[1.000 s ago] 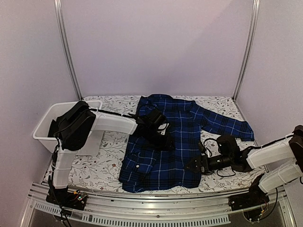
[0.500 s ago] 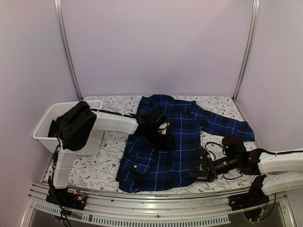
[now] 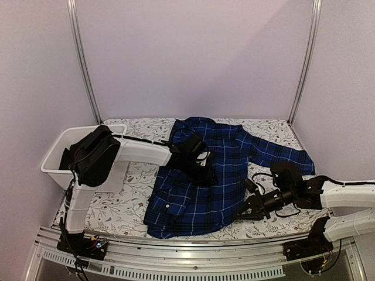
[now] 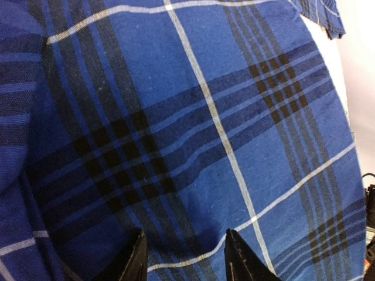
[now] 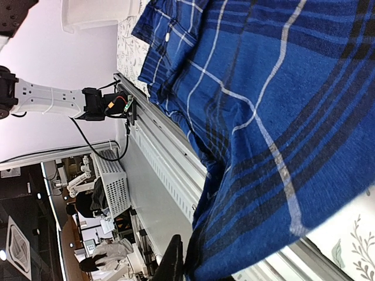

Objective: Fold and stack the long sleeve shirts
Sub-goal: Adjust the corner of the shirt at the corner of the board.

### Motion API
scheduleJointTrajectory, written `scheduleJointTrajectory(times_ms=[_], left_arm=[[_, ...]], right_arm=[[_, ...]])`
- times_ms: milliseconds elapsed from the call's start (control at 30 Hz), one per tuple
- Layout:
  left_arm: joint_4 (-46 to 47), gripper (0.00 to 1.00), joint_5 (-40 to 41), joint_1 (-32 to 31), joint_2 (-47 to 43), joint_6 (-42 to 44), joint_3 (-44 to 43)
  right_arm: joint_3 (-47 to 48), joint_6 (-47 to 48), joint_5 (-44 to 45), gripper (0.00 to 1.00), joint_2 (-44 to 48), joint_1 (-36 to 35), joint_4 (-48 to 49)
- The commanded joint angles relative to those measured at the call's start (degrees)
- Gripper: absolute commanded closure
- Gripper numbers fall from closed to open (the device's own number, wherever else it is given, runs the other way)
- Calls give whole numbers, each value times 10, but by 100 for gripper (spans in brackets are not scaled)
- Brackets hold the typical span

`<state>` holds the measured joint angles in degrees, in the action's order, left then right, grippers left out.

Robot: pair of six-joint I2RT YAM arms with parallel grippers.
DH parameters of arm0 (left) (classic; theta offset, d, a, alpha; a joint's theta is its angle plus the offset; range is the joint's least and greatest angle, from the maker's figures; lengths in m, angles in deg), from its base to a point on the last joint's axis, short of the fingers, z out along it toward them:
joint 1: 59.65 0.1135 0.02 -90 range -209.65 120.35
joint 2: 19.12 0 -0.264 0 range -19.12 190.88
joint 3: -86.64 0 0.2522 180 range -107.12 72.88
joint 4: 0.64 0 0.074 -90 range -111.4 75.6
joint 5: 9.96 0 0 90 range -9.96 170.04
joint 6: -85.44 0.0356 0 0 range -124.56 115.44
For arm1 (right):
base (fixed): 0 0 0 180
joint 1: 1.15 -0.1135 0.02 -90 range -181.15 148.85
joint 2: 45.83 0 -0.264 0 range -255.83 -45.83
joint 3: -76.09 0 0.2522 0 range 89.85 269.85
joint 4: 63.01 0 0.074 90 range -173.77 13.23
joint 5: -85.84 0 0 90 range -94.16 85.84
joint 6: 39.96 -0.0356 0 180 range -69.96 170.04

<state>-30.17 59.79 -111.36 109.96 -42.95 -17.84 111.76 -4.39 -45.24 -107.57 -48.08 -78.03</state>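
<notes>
Your shirt (image 3: 199, 181) is woven cloth: matt, soft and lightly creased, with fine fuzz on the weave close up. Its small white buttons (image 5: 167, 36) look smooth and slightly glossy. The table cover (image 3: 126, 205) under it is a matt printed sheet; you cannot tell whether it is cloth or vinyl. The bin (image 3: 55, 153) is smooth white plastic with a dull sheen. The front rail (image 3: 187, 257) and the 2 upright posts (image 3: 82, 64) are bare metal, faintly shiny. The arm shells (image 3: 140, 153) are smooth white plastic, and the housings (image 3: 94, 155) are matt black. The walls (image 3: 193, 58) are flat and matt.
</notes>
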Motion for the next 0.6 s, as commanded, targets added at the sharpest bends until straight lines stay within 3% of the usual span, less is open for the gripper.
scheduleJointTrajectory(times_ms=[0,300,500,567], left_arm=[[-6,55,-2,3,19,5,8],[-1,55,-10,4,21,9,13],[1,55,-13,5,24,13,12],[1,55,-16,5,25,13,11]], right_arm=[[47,-5,2,92,30,-3,-102],[32,-12,36,93,29,-3,-151],[88,44,158,51,31,-3,-323],[115,58,186,43,30,-3,-351]])
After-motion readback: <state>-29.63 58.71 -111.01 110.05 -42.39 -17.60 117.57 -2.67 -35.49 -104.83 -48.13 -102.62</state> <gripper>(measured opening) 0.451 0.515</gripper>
